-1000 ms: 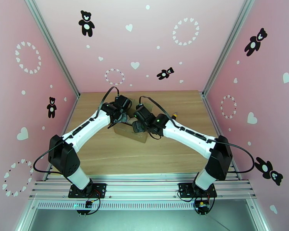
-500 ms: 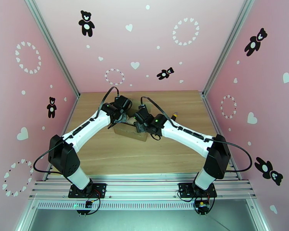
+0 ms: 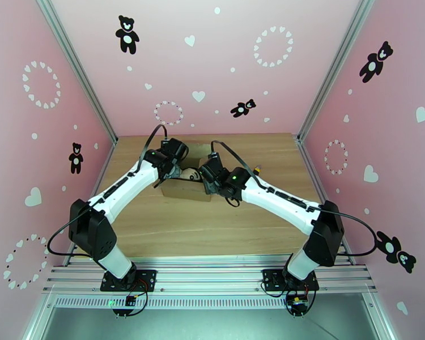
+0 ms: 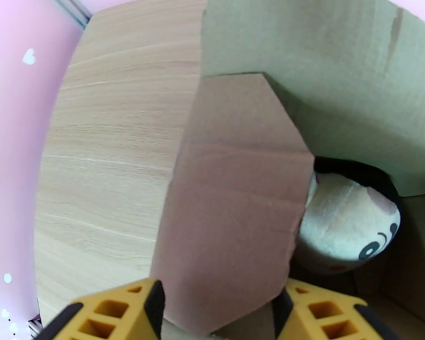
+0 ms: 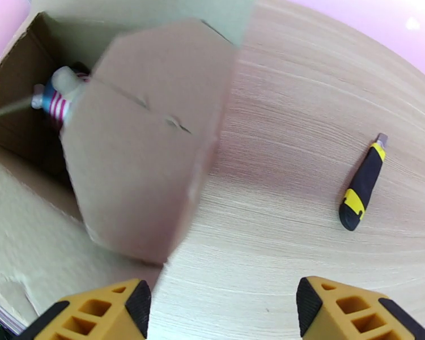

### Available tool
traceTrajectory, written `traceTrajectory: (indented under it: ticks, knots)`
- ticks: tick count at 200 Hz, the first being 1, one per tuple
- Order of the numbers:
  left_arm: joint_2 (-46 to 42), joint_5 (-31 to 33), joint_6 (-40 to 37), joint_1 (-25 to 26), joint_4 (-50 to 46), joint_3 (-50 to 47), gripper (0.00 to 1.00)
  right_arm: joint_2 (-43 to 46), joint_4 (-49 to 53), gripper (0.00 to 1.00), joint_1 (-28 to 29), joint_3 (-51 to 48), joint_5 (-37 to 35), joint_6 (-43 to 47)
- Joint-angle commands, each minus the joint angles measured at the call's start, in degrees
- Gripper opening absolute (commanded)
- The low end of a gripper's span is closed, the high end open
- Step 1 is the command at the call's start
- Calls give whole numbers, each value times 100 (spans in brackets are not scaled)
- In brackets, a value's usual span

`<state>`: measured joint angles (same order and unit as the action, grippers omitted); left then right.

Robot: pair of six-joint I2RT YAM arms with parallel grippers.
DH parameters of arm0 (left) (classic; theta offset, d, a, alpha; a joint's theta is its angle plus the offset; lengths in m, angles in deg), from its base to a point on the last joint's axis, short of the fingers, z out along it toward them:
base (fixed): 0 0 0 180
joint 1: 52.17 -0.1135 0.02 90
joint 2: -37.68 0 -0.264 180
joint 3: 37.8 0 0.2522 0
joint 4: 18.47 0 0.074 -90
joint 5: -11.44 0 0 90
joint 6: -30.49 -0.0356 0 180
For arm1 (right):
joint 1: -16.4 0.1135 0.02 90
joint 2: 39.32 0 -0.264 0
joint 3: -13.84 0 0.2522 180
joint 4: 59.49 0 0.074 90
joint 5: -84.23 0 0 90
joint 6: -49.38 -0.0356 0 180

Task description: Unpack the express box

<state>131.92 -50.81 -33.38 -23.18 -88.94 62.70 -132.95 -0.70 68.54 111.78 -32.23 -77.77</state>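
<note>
On the wooden table (image 3: 156, 233) the express box (image 3: 184, 190) is set centrally between the arms, flaps already opened. The left gripper (image 4: 218, 313) is held apart astride a side flap (image 4: 235, 211). The right gripper (image 5: 224, 313) is spread wide, empty. The plush toy (image 4: 348, 228) inside is yet to be removed.

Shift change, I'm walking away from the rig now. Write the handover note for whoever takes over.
Left gripper: open, fingers either side of the tip of one side flap; contact cannot be told.
Right gripper: open, holding nothing, over the table beside the opposite flap.
Express box: mid-table between the two wrists, flaps raised, top open.
Plush toy: lying inside the box.
Utility knife: on the table, right of the box.
Done: box opened.
Left: lift the toy out.
</note>
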Motion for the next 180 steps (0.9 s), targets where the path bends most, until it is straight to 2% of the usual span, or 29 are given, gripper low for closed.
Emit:
traceTrajectory:
  ticks: [1,62,88,125,180]
  knots:
    - [-298,222,-34,-27,-184,76,57,227,175,73,-30,-83,-96,-99]
    - [-380,160,-11,-26,-216,85,57,215,-257,73,-26,105,328,142]
    - [-411,-11,-15,-26,-188,82,58,-45,-283,74,-20,475,453,299]
    - [-454,-466,-138,-26,36,20,65,-461,-385,75,-20,779,546,398]
    - [-108,-402,-178,-25,133,-69,66,-913,-457,76,-20,1044,605,470]
